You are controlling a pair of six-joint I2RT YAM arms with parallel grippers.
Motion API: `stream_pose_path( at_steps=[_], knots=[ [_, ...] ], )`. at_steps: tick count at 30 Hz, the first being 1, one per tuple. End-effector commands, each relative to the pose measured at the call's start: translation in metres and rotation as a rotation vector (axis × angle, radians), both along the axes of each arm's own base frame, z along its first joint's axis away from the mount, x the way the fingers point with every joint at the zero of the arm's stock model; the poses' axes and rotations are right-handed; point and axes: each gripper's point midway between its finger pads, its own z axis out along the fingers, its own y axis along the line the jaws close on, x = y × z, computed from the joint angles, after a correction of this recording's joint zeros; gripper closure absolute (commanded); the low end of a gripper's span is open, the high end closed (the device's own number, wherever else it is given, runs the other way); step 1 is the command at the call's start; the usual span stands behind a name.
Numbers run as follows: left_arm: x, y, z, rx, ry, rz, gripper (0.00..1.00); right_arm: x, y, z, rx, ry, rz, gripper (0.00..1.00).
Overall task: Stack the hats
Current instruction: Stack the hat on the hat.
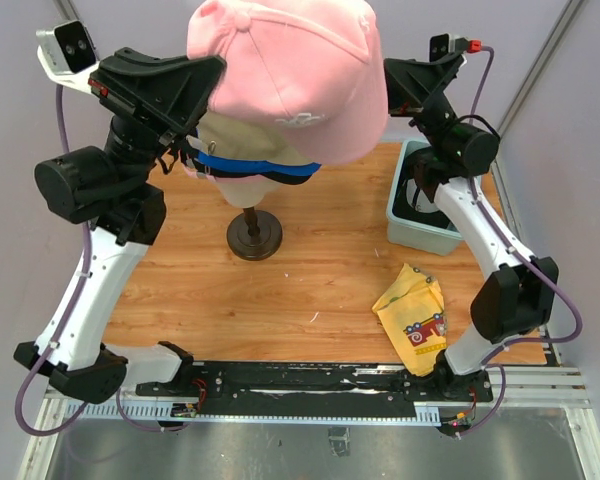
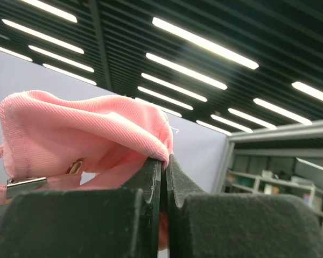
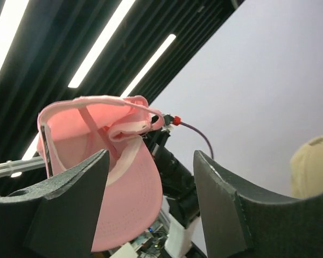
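Note:
A pink hat (image 1: 290,70) hangs high above the table, over the mannequin head. My left gripper (image 1: 212,75) is shut on the hat's back rim. The left wrist view shows the pink fabric (image 2: 81,134) pinched between the closed fingers (image 2: 153,177) of that gripper (image 2: 164,161). My right gripper (image 1: 392,95) stands open just right of the hat, apart from it. In the right wrist view that gripper (image 3: 151,161) has the pink brim (image 3: 124,204) beyond its gap. A tan hat (image 1: 238,140) and a blue hat (image 1: 270,167) sit on the head below. The tan hat (image 3: 315,164) also shows at the right edge.
The mannequin's dark round stand (image 1: 255,236) is on the wooden table (image 1: 320,280). A teal bin (image 1: 420,225) holding something black sits at the right rear. A yellow cloth with red print (image 1: 415,315) lies near the right arm's base.

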Motion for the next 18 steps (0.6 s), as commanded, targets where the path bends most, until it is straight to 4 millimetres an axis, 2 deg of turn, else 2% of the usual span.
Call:
stream_pose_path(
  at_steps=[1,6,10,18],
  knots=[
    [0.062,0.013,-0.010,-0.076,0.242,0.218,0.99,-0.006,-0.012,-0.012,-0.077,-0.083,-0.169,0.35],
    [0.090,0.034,-0.023,-0.186,0.425,0.291,0.99,-0.003,-0.020,-0.031,-0.098,-0.065,-0.253,0.33],
    [0.103,0.043,-0.028,-0.230,0.506,0.338,1.00,-0.007,-0.020,-0.041,-0.109,-0.076,-0.272,0.32],
    [0.117,0.041,-0.031,-0.311,0.594,0.322,0.99,-0.015,-0.002,-0.060,-0.219,-0.101,-0.314,0.28]
  ],
)
